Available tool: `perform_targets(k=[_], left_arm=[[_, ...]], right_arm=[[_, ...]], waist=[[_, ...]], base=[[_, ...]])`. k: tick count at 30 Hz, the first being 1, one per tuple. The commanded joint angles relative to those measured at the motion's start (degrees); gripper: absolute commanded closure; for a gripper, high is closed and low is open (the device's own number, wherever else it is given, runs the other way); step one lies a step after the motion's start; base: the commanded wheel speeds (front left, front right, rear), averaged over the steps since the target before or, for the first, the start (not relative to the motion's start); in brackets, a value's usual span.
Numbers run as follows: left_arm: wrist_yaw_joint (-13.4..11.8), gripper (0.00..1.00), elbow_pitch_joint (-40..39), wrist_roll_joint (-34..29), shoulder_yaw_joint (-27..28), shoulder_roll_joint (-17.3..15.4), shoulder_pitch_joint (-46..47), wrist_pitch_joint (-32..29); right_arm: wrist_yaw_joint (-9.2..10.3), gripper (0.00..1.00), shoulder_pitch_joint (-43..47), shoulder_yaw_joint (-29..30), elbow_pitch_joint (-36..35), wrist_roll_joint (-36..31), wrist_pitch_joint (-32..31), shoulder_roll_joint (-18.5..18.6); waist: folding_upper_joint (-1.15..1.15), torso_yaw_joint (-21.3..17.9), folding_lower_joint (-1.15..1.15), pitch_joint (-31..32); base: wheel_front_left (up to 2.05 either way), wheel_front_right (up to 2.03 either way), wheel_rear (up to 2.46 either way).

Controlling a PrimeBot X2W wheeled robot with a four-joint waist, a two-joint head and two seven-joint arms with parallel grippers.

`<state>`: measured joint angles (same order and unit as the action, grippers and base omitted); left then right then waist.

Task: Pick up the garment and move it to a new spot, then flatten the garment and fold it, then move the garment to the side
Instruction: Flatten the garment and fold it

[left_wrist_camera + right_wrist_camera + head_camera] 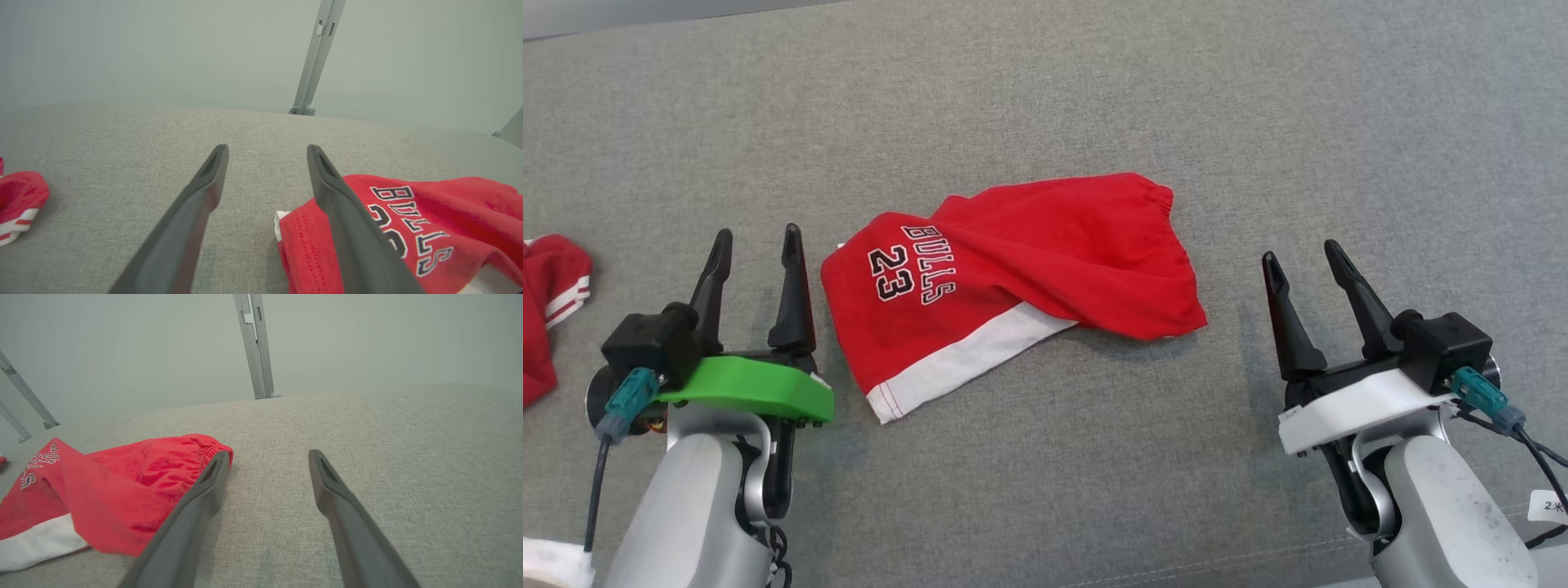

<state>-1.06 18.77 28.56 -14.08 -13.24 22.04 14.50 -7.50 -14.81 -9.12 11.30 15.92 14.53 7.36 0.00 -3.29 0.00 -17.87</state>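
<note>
The red Bulls shorts (1013, 278) lie rumpled on the grey upholstered surface (1045, 98), about midway between the two arms. One leg, carrying the "BULLS 23" lettering (915, 265) and a white hem band (964, 359), spreads toward the left gripper (756, 231). The other half is flopped over it, with the elastic waistband (1160, 196) at the far right end.

The left gripper sits just beside the lettered leg, fingers spread apart and nothing between them. In the left wrist view one finger overlaps the shorts' edge, though I cannot tell whether it touches the cloth or hangs above it. The right gripper (1299, 251) is near the opposite end, clear of the fabric, its fingers likewise wide and empty.

The shorts look set down, not yet flattened, so spreading them seems to be the step in hand, and that is where trouble could start. The overlapping half hides where one layer ends. A pinch there may catch both layers, and pulling would then drag the whole bundle without opening it. The cloth is thin and lies flat, so fingertips coming in too shallow may slide over it, and too deep may snag the woven upholstery. Uneven pulls from the two sides would skew the shorts or leave a twist. A second red garment (547, 302) lies at the far left edge, close enough that a wide sweep of the left arm could disturb it.
</note>
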Motion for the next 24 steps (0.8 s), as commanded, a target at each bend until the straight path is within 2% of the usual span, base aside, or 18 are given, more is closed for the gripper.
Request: perform_targets(k=[1, 6, 11, 20, 24], left_arm=[[-0.9, 0.00, -1.5, -0.7, 0.9, 0.1, -1.5, 0.4], [-3.8, 0.00, -9.1, -4.3, 4.0, 0.1, -6.1, 0.7], [-4.9, 0.00, -13.3, -7.2, 5.3, -0.5, -10.0, 0.7], [-5.1, 0.00, -15.6, -8.5, 4.5, -0.4, -13.4, 0.7], [-5.0, 0.00, -15.5, -8.5, 3.9, -0.2, -13.1, 0.6]], right_arm=[[0.02, 0.00, 0.3, 0.3, 0.0, -0.4, 0.4, 0.4], [0.02, 0.00, 0.9, 0.4, -0.3, -1.4, 0.4, 0.4], [0.02, 0.00, 1.6, 0.6, -0.3, -1.6, 0.5, 0.5], [0.02, 0.00, 2.4, 0.5, -0.4, -1.6, 0.3, 0.9], [0.01, 0.00, 2.7, -2.1, -0.2, -1.8, -1.0, 1.6]], waist=[[0.00, 0.9, 0.00, 1.1], [0.00, 1.5, 0.00, 2.3], [0.00, 1.7, 0.00, 3.3], [0.00, 2.1, 0.00, 4.7], [0.00, 2.5, 0.00, 4.6]], base=[[0.00, 0.00, 0.00], [0.00, 0.00, 0.00], [0.00, 0.00, 0.00], [0.00, 0.00, 0.00], [0.00, 0.00, 0.00]])
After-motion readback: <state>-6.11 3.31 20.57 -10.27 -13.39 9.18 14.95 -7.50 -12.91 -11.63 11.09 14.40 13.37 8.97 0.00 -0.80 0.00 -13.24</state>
